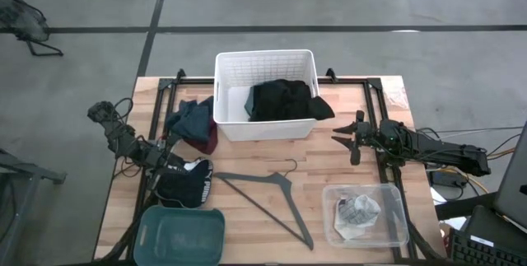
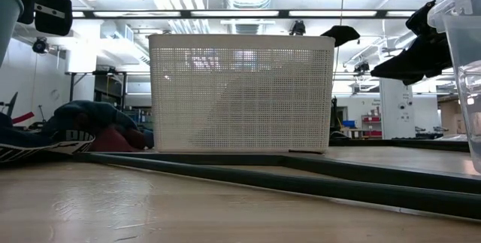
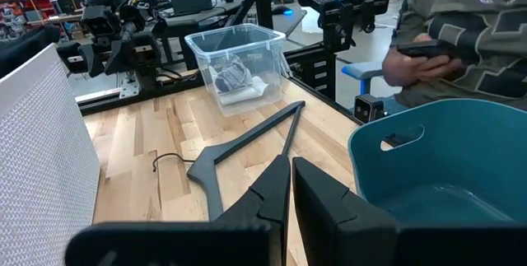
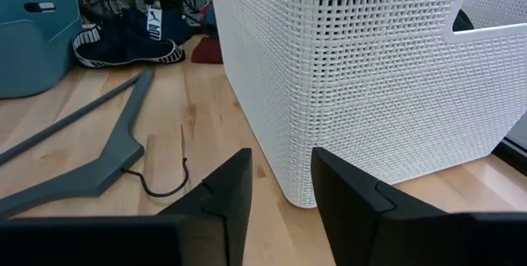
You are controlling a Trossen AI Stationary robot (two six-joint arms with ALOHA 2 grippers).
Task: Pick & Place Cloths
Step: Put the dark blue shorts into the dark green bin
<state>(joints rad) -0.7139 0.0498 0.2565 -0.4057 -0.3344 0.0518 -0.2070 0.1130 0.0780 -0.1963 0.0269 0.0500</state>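
A black cloth [image 1: 284, 100] lies in the white basket [image 1: 233, 70], one corner hanging over its right rim. Left of the basket a teal cloth [image 1: 194, 118] lies on a maroon one [image 1: 212, 138]. A dark navy cloth with white print [image 1: 188, 184] rests on the table in front of them. Small white and pale-blue pieces [image 1: 356, 210] sit in a clear tub [image 1: 394, 217]. My left gripper [image 3: 290, 161] is shut and empty, by the navy cloth's far edge [image 1: 174, 161]. My right gripper [image 4: 280, 155] hovers open and empty right of the basket [image 1: 341, 136], pointing at its right wall.
A grey hanger [image 1: 276, 196] lies flat at the near middle of the table. A teal bin [image 1: 179, 235] stands at the near left corner. A seated person [image 3: 469, 27] shows beyond the table's near side. Bare wood lies between the basket and the hanger.
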